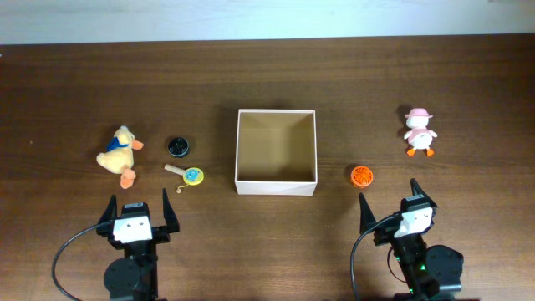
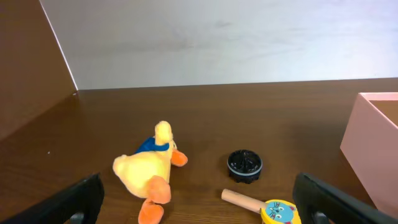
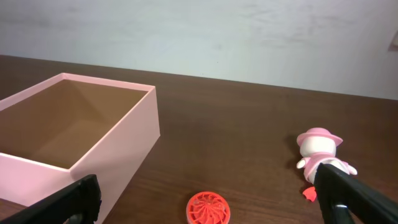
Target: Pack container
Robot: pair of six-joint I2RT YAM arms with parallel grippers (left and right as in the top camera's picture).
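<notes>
The container (image 1: 276,186), a square shallow box with white walls and a tan inside, stands empty mid-table; its wall also shows in the right wrist view (image 3: 118,158). Left of it lie a yellow plush duck (image 1: 119,154) (image 2: 149,171), a black round cap (image 1: 177,147) (image 2: 244,165) and a wooden-handled yellow-and-blue rattle (image 1: 185,174) (image 2: 264,207). To its right are an orange disc (image 1: 361,176) (image 3: 209,209) and a pink-hatted white duck figure (image 1: 419,132) (image 3: 320,152). My left gripper (image 1: 140,207) (image 2: 199,211) is open near the front edge, below the duck. My right gripper (image 1: 389,199) (image 3: 208,208) is open, just below the disc.
The dark wooden table (image 1: 267,75) reaches back to a pale wall (image 2: 217,37). A brown side panel (image 2: 28,68) rises at the left in the left wrist view. Black cables (image 1: 71,251) loop from both arm bases at the front edge.
</notes>
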